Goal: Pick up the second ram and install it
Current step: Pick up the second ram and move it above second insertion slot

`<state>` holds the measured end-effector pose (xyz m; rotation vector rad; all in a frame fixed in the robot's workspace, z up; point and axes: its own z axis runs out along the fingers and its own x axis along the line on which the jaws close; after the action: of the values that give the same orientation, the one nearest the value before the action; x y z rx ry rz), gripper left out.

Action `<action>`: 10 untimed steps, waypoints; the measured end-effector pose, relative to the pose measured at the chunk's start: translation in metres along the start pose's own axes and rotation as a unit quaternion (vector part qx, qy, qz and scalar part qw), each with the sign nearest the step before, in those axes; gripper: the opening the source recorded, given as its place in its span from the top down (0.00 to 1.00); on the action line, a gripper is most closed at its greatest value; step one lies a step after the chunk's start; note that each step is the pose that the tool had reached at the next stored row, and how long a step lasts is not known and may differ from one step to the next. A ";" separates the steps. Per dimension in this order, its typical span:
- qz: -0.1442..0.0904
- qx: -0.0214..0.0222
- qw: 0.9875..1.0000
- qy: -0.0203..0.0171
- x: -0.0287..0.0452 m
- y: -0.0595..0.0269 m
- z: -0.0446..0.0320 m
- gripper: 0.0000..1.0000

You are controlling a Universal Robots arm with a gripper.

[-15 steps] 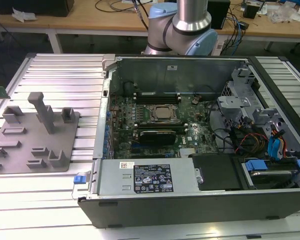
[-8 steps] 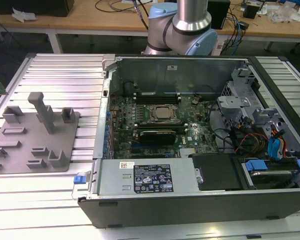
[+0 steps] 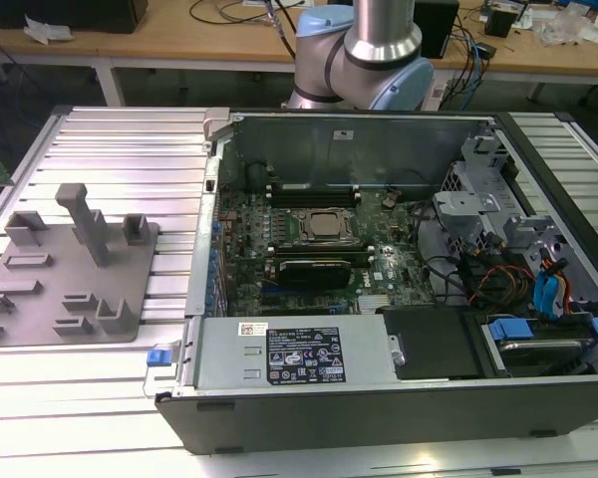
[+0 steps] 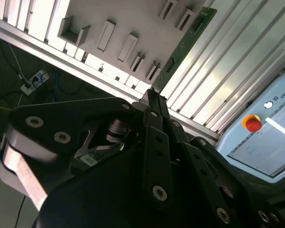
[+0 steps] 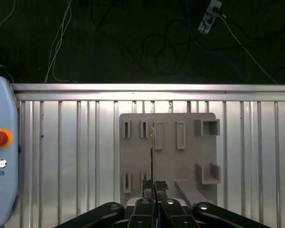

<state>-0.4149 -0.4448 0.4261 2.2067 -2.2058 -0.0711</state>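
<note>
Gripper is closed on the second ram. It pinches one end, and the green stick runs straight out from the fingertips. In the first wrist view I see the stick edge-on, a thin line over the grey fixture plate. My read is that the stick is lifted clear of the plate, not seated in any pocket.

Step in hand, as I judge it, is carrying the stick to the open case, lower right of the exterior view. Doing it well:
- The grip is at one end, so the lever is long. Go slow, no jerks.
- Hold the board square to the long slots just above the processor.
- Press evenly and stay off the cables at the exterior view's right.

Pose: the arm stands at top centre of the exterior view and rises out of frame. I judge the wrist is high, with the tool pointing down at the plate and the slatted table. The teach pendant lies on the table near the plate.
</note>
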 end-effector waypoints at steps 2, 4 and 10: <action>0.000 0.000 1.000 0.000 0.0000 -0.0104 -0.0005 0.91; 0.000 0.000 1.000 0.000 -0.0001 -0.0179 -0.0008 0.91; 0.000 0.000 1.000 0.000 -0.0001 -0.0342 -0.0016 0.91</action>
<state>-0.3807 -0.4448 0.4261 2.2065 -2.2060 -0.0710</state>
